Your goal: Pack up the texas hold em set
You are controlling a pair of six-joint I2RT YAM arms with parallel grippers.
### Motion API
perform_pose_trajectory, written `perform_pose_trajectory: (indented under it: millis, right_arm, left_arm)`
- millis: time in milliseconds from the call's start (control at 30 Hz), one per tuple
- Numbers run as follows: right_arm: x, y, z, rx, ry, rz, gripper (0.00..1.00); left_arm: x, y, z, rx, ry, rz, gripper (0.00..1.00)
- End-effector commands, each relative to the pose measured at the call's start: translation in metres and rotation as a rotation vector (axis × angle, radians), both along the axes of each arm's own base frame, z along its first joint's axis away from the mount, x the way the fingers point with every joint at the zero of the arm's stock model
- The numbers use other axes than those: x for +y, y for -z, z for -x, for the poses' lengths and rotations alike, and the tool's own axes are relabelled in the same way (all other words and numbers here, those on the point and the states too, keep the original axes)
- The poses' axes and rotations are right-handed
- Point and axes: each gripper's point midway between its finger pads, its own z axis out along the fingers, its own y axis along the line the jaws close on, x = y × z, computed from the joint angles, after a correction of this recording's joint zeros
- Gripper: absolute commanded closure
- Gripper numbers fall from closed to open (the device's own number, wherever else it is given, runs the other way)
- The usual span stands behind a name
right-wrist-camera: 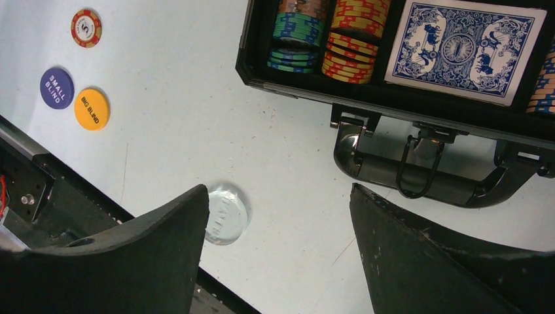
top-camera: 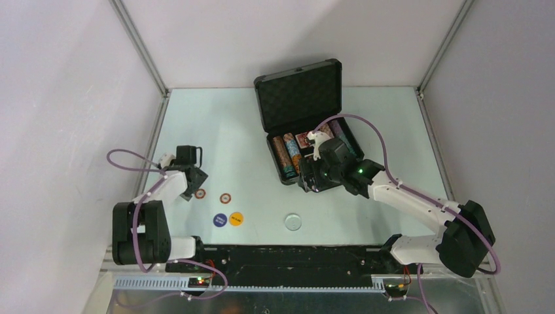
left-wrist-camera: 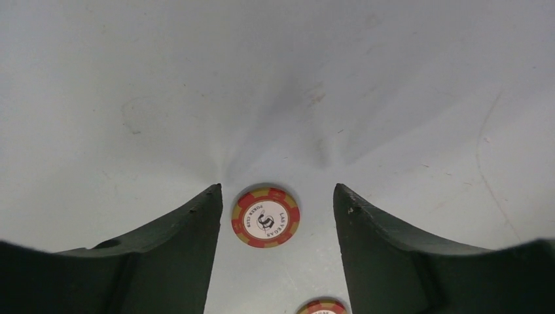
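A clear round btn (top-camera: 292,222) lies flat at mid near edge of the worktop (top-camera: 216,131). Left of it the orange BIG BLIND btn (top-camera: 236,218) and purple SMALL BLIND btn (top-camera: 220,220) sit just beside each other. A bit farther in, toward the left edge, the L hand (left-wrist-camera: 276,188) is low over the worktop. Its fingers are fairly wide, 1 each side of a red-yellow poker chip (left-wrist-camera: 266,217), w/ a gap on both sides, so nothing is gripped. A 2nd red-yellow chip (left-wrist-camera: 321,306) lies near it.

Right of centre, the R hand (right-wrist-camera: 280,190) is wide and holds nothing, hanging above bare worktop just in front of the case handle (right-wrist-camera: 406,173). The black case (top-camera: 298,98) stands open toward the far edge, lid up w/ egg-crate foam. Inside are striped chip stacks (right-wrist-camera: 353,39) in rows and a blue-backed card deck (right-wrist-camera: 465,49).
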Motion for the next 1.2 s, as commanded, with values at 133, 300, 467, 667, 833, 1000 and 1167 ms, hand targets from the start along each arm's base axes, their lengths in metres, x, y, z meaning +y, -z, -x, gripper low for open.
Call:
perform_pose_trajectory:
  millis: [133, 300, 467, 667, 833, 1000, 1167]
  right_arm:
    - [0.003, -0.017, 0.004, -0.032, -0.005, -0.047, 0.18]
    - [-0.002, -0.02, 0.005, -0.041, 0.009, -0.039, 0.18]
    - [-0.004, -0.025, 0.006, -0.052, 0.015, -0.047, 0.18]
    - [-0.005, -0.031, 0.008, -0.058, 0.017, -0.062, 0.18]
    - [-0.006, -0.035, 0.01, -0.065, 0.016, -0.07, 0.18]
    - [-0.008, -0.035, 0.01, -0.065, 0.02, -0.067, 0.18]
    - [-0.008, -0.034, 0.01, -0.062, 0.026, -0.073, 0.18]
  left_arm:
    - [0.002, 0.013, -0.016, -0.055, -0.03, 0.006, 0.53]
    - [-0.002, 0.018, -0.016, -0.047, -0.017, 0.023, 0.64]
    - [-0.008, 0.019, -0.011, -0.046, 0.007, 0.043, 0.66]
    - [-0.024, 0.019, -0.005, -0.061, 0.044, 0.078, 0.61]
    - [-0.038, 0.017, 0.001, -0.047, 0.099, 0.068, 0.59]
    - [-0.047, 0.015, 0.005, -0.049, 0.118, 0.078, 0.59]
    - [-0.062, -0.003, 0.001, -0.09, 0.187, 0.069, 0.58]
